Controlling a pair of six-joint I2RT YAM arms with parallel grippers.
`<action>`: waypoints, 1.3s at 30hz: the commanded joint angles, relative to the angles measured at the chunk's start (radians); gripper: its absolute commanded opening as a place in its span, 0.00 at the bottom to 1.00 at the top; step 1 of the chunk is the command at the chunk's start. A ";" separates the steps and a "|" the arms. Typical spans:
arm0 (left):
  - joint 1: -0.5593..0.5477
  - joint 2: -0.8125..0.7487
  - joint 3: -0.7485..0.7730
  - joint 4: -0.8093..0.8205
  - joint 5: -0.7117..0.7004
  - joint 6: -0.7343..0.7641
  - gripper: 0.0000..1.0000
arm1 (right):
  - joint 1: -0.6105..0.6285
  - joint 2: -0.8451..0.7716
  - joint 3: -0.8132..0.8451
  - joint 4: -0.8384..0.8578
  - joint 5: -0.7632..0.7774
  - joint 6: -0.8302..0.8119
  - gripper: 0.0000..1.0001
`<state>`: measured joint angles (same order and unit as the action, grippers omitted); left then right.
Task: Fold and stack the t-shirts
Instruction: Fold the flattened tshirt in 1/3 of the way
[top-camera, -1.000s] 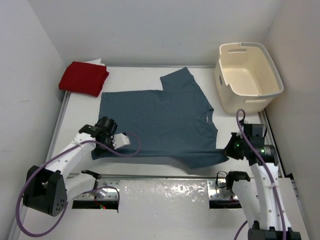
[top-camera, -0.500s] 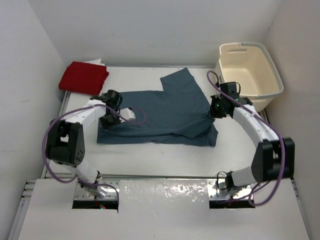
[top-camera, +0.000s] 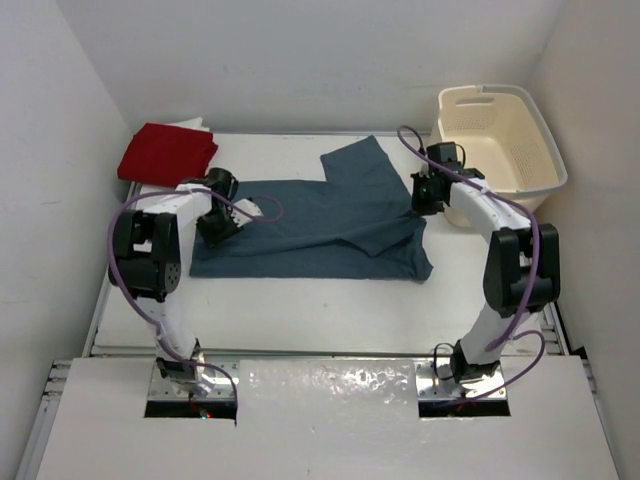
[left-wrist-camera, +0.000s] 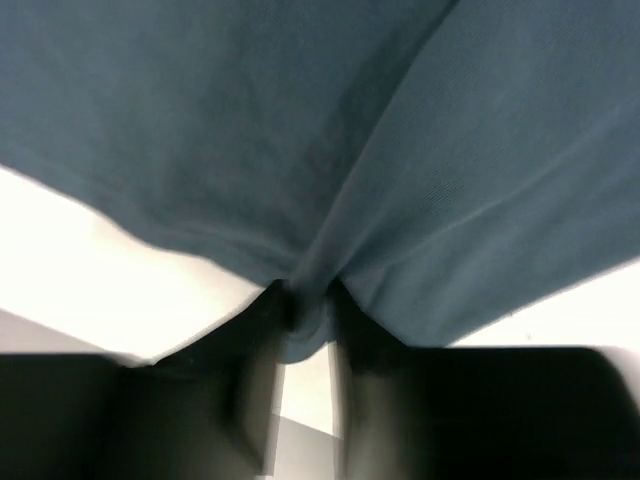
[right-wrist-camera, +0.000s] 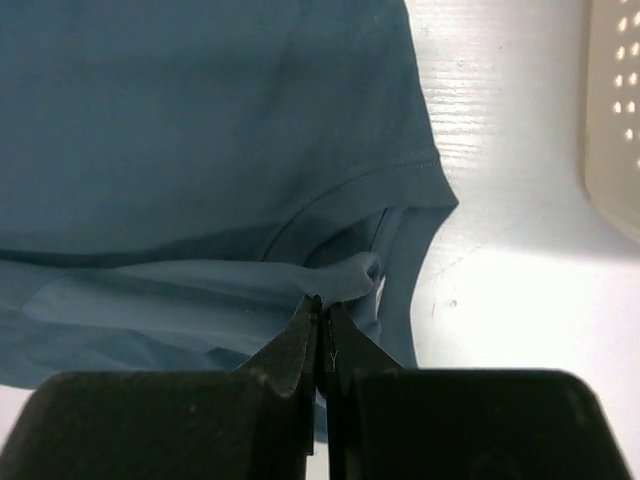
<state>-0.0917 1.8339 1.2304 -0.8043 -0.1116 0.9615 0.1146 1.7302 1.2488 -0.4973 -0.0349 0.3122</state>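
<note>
Since half a second ago, hauls the near hem of the slate blue-grey t-shirt (top-camera: 320, 232) farther back over its body, doubling it. Lies now as a band across the counter (top-camera: 300, 310), long axis left to right, with the red t-shirt (top-camera: 167, 155) at the far-left corner (already folded). Opens the left pincer (left-wrist-camera: 305, 310) to let go of the cloth at the band's left end, a pinch still clamped in the right pincer (right-wrist-camera: 322, 320) at its right end. Calls, probably, for letting go straight down, the right arm too, at its own end.
</note>
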 joint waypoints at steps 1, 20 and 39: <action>0.024 0.050 0.046 0.037 -0.031 -0.108 0.29 | -0.001 0.043 0.087 0.002 0.000 -0.031 0.00; 0.135 -0.090 -0.038 -0.107 0.195 0.243 0.51 | 0.034 0.097 0.141 -0.003 -0.006 -0.033 0.00; 0.070 -0.022 -0.072 0.054 0.116 0.243 0.29 | 0.036 0.057 0.061 0.019 0.004 -0.018 0.00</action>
<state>-0.0265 1.8038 1.1500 -0.7815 0.0101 1.1934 0.1482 1.8351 1.3109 -0.5056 -0.0334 0.2871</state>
